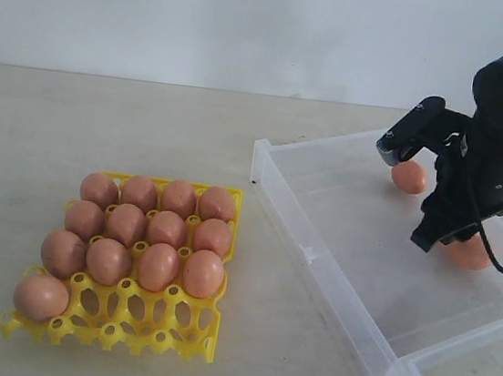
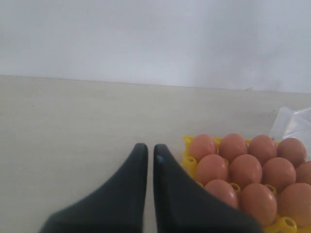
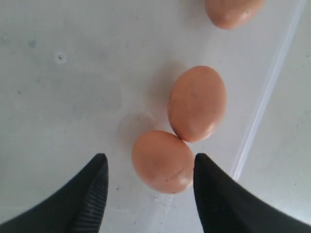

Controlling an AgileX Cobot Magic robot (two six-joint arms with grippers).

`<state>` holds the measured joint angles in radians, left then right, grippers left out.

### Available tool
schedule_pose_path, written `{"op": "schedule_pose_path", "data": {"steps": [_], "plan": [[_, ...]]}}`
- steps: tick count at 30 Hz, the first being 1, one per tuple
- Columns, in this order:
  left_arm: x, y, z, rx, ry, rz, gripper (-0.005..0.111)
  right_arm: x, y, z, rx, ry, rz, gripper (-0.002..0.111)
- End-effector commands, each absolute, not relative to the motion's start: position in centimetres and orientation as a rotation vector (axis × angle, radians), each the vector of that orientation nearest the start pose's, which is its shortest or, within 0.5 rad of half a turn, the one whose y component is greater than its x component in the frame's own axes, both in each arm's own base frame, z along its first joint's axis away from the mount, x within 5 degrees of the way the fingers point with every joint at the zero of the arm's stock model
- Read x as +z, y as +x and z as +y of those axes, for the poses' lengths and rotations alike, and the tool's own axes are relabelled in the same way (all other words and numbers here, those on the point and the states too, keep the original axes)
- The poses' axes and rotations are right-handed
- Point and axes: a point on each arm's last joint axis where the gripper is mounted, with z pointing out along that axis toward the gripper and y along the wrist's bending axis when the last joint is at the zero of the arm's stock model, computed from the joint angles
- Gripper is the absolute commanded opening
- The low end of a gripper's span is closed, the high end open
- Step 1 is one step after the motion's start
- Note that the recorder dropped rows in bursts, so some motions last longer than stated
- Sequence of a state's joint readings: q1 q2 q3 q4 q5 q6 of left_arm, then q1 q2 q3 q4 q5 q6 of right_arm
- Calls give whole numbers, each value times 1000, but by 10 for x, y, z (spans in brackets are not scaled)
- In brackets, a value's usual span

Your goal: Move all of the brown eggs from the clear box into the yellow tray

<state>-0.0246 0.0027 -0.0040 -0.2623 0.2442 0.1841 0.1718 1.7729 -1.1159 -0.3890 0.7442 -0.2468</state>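
exterior view, lower left: thirteen brown eggs point(image 1: 166, 229) in the yellow tray point(image 1: 137, 334); three left in the clear box point(image 1: 317, 256), right gripper point(image 3: 149, 160) open astride one

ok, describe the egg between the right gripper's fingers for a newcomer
Find the clear box; the right gripper is down inside it, jaws open. Of three brown eggs seen there, it is the egg lying between the fingers, touching a neighbour egg beyond the fingertips; a third egg lies apart.
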Motion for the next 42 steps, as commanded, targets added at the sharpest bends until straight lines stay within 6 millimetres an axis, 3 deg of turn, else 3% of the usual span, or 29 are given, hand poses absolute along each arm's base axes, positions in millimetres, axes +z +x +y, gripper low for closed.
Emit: {"op": "schedule_pose_path", "data": {"steps": [1,4,7,19,36,42], "plan": [[193,55,-7,-135,4,1710,4,182,343,34,-460,-970,2734,47],[193,55,-7,-135,4,1710,4,162,346,35,-447,-950,2798,47],[193,55,-7,-135,4,1710,4,156,348,35,-451,-963,2803,47],[193,55,-7,-135,4,1710,4,158,352,31,-536,-1039,2739,47],[193,55,-7,-135,4,1710,4,159,352,27,-593,-974,2762,47],[193,55,-7,-135,4,1710,4,159,353,5,-576,-868,2797,47]]}}
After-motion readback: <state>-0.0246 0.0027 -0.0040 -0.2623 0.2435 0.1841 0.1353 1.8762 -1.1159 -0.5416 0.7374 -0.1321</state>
